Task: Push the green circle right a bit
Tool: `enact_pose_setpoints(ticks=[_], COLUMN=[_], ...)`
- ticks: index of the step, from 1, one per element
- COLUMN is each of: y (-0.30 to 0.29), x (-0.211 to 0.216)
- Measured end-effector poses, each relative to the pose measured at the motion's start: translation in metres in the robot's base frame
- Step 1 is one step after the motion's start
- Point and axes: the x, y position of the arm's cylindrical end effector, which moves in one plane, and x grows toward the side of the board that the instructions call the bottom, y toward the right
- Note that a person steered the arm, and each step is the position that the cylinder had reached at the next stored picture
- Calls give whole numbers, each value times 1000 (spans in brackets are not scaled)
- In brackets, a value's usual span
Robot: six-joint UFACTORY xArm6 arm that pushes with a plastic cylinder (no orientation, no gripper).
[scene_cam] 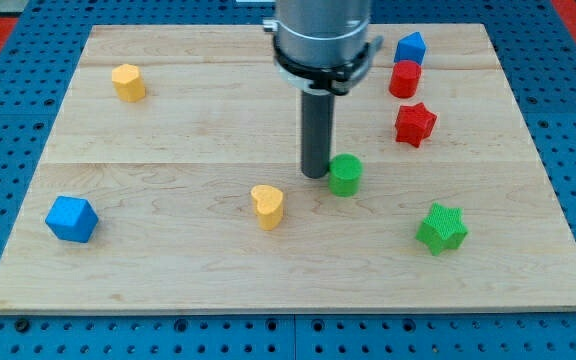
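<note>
The green circle (345,175) stands on the wooden board (168,130) a little right of the middle. My tip (315,175) rests on the board just to the left of the green circle, touching or nearly touching its left side. The rod rises from there to the arm's grey body at the view's top.
A green star (441,228) lies to the lower right of the circle. A red star (414,124), a red cylinder (404,79) and a blue block (410,47) stand at the upper right. A yellow heart (267,206), a yellow block (128,82) and a blue cube (71,219) lie to the left.
</note>
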Motion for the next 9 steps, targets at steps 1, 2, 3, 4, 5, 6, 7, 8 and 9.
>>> enact_pose_setpoints(ticks=[1,2,3,4,5,6,7,8,9], y=[-23,-23,10,39,48,42,49,74,88], x=[6,24,15,13,13,5,-2,4,4])
